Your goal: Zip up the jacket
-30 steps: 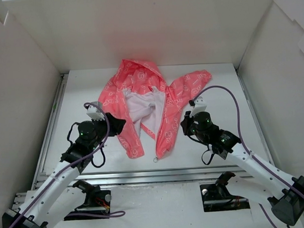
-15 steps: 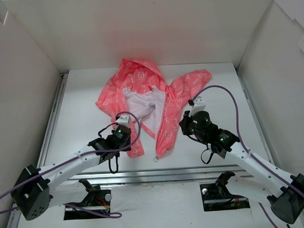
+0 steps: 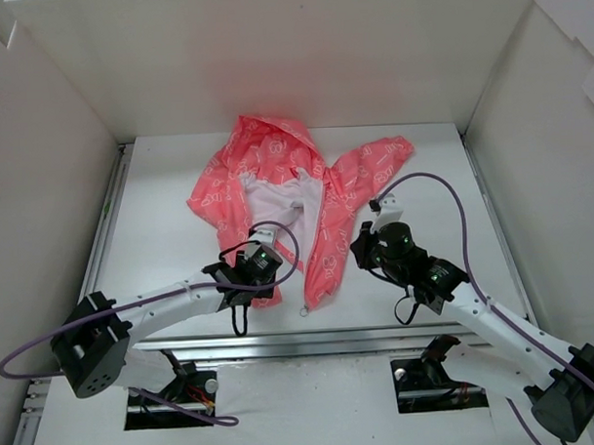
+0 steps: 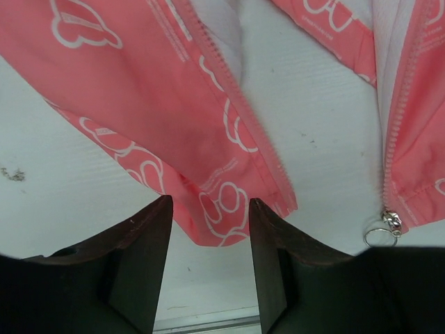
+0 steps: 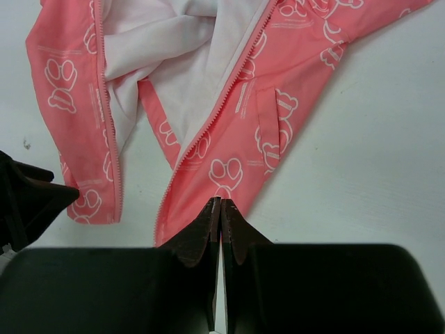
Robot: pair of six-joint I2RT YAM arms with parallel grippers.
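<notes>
The coral-pink jacket (image 3: 276,179) lies unzipped on the white table, its white lining (image 3: 277,211) showing between the two front panels. My left gripper (image 3: 258,287) is open and hovers over the bottom hem corner of the jacket's left panel (image 4: 215,216), which shows between its fingertips (image 4: 161,226). The zipper pull ring (image 4: 381,231) lies at the bottom of the other panel, to the right; it also shows in the top view (image 3: 304,313). My right gripper (image 3: 356,248) is shut and holds nothing that I can see; in the right wrist view it (image 5: 221,207) sits at the outer edge of the right panel (image 5: 278,118).
White walls (image 3: 42,192) enclose the table on the left, back and right. A metal rail (image 3: 330,324) runs along the near edge, just below the jacket's hem. Purple cables (image 3: 452,193) loop over both arms.
My left arm has swung right, from the jacket's left side to the bottom hem of the left panel. The left sleeve has shifted slightly. The right arm has barely moved.
</notes>
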